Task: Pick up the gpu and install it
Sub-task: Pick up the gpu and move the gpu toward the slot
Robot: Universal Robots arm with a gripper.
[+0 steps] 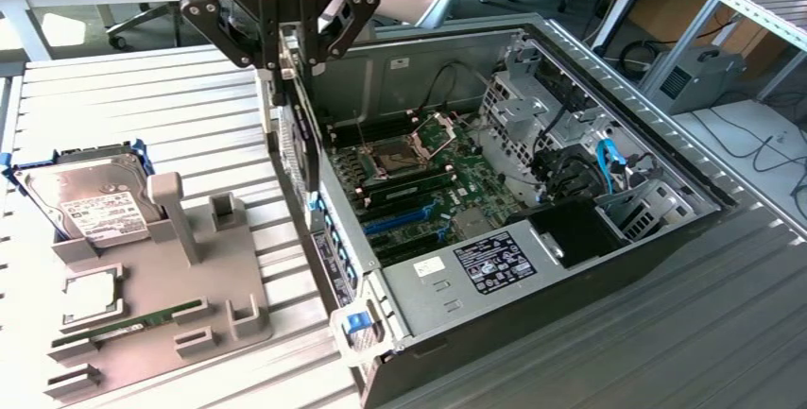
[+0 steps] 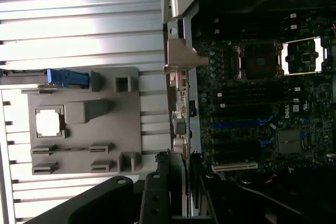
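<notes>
The gripper (image 1: 290, 61) is closed tight on the gpu (image 1: 300, 135), pinching its top edge. The thin black card hangs straight down from the fingers, with its long side running level. Right under the gripper, the card's low edge is by the side wall of the open computer case (image 1: 417, 286). The blue slots (image 1: 401, 218) lie lower down, a little way inside the case. Farther off, on the other side of the gripper, sits the grey tray (image 1: 151, 277) with the hard drive (image 1: 94, 203).
</notes>
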